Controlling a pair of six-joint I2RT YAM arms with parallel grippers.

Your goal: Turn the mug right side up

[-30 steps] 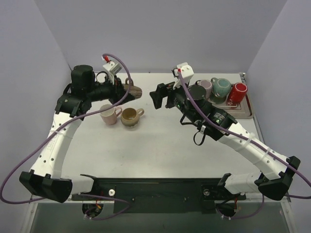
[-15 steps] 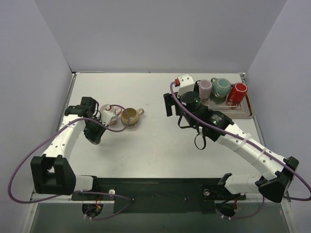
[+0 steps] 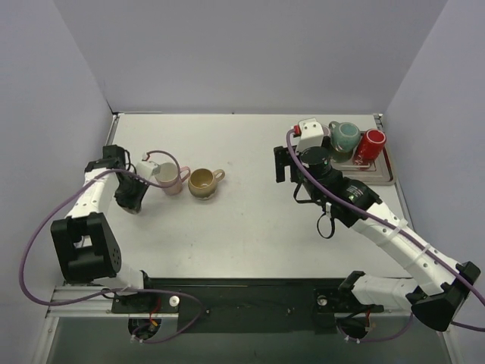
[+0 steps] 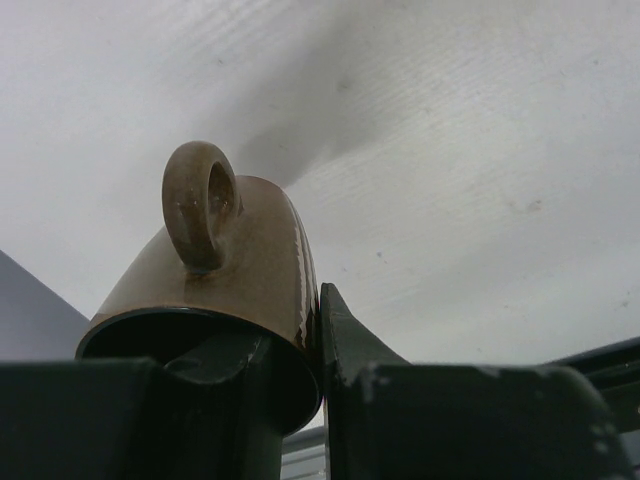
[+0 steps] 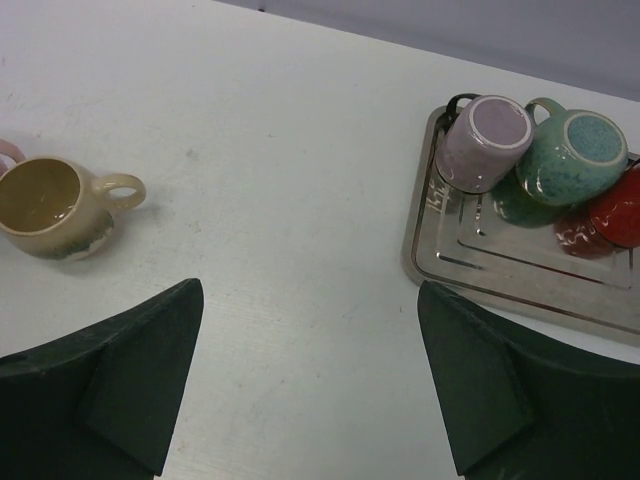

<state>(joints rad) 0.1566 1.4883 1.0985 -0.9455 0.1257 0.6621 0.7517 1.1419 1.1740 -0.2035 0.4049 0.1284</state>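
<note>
Left arm swung from far centre to the left side, wrist now just left of the pink mug (image 3: pixel 171 180). Right gripper (image 5: pixel 305 300) backed off toward the tray (image 5: pixel 500 272), jaws spread, empty. Left gripper (image 4: pixel 285 330) pinches the brown mug (image 4: pixel 230 260) by its rim wall, one finger inside. Mug is off the table, tilted, handle up. Risk: thin pinch on a glazed rim may pivot or slip during the roll. Set-down could clip the pink mug or tan mug (image 3: pixel 204 182).
</note>
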